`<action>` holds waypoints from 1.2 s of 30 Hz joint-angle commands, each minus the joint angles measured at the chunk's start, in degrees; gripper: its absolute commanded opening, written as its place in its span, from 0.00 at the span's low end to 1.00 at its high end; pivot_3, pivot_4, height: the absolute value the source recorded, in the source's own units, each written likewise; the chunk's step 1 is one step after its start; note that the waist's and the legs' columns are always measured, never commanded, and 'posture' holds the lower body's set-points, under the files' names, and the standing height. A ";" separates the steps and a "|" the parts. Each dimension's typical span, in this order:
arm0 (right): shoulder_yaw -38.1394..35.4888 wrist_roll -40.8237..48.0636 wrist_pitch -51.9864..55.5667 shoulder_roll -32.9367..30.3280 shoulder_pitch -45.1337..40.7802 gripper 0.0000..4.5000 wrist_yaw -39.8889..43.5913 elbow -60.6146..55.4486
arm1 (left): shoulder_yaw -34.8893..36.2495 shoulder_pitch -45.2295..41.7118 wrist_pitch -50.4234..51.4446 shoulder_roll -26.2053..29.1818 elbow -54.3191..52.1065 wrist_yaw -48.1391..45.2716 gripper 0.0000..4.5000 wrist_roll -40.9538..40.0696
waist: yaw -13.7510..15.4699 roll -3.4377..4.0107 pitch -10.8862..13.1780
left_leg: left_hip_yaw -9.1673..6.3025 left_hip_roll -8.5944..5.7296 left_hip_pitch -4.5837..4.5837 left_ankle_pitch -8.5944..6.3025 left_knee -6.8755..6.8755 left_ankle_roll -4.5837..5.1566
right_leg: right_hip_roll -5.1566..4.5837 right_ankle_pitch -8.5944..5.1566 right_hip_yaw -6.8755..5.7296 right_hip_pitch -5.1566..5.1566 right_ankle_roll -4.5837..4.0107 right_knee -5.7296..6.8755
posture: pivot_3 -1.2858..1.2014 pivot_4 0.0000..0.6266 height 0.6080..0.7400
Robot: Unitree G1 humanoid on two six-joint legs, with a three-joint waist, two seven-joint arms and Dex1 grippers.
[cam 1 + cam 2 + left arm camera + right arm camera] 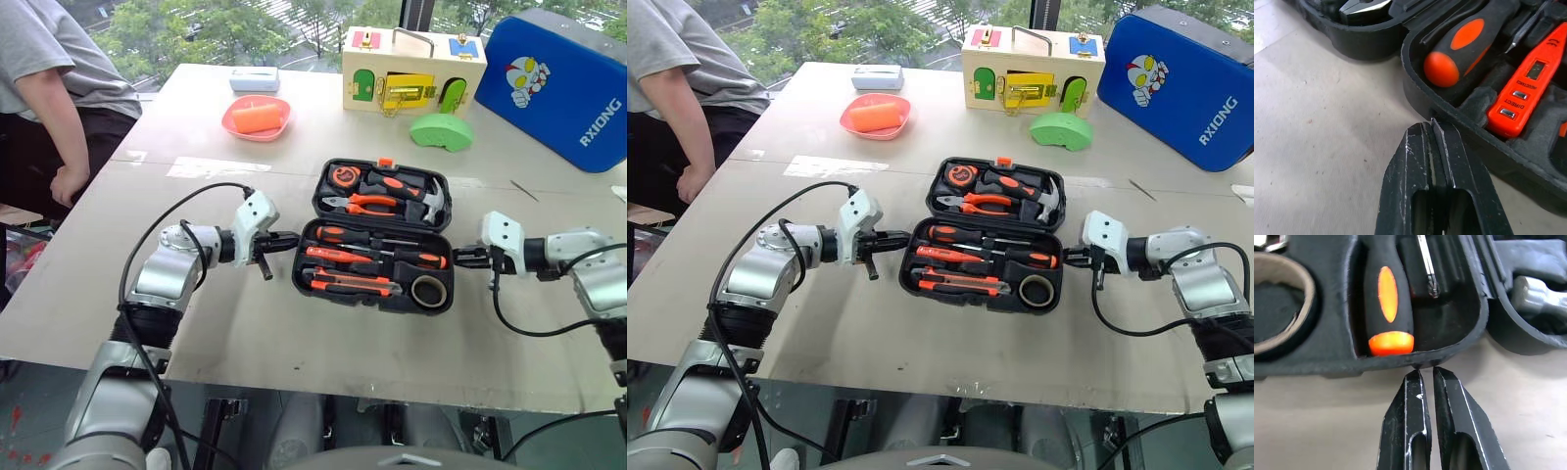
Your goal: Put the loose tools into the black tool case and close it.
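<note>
Windows with green trees fill the top of the head view, and below them you see a big pale bench (88, 294) with the black tool case (377, 240) lying open in the middle of the frame. Look inside the near half: the two long screwdrivers (377, 247) lie in their slots, the slim orange tester (1528, 83) sits beside them, the utility knife (353, 283) lies along the front, and the tape roll (428, 291) sits in the lower right corner of the case. The far half holds the pliers (367, 204), the hammer (416, 188) and the round tape measure (345, 176). You can see no loose tools left on the bench near the case, so the packing part looks done. What is left, I think, is to fold the case shut and press the orange latch (385, 163). Your left tool (286, 239) is clenched with nothing in it, and its tip sits right at the left edge of the case. Your right tool (460, 258) is clenched and empty too, right at the right edge. At the top of the frame sit a blue padded case (563, 83), a wooden latch box (411, 73) and a pink dish (256, 118). A person (59, 88) sits at the upper left.
</note>
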 commanded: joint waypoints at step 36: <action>-16.92 16.51 25.72 -8.82 10.78 0.73 -3.84 -13.27 | 15.22 7.34 32.02 6.18 -12.15 4.14 0.62 -17.48 | 1.14 0.00 0.00 | -0.19 -0.01 0.07 -0.01 0.01 0.02 | -0.23 0.01 0.05 0.09 -0.01 0.11 | 0.52 0.24 0.96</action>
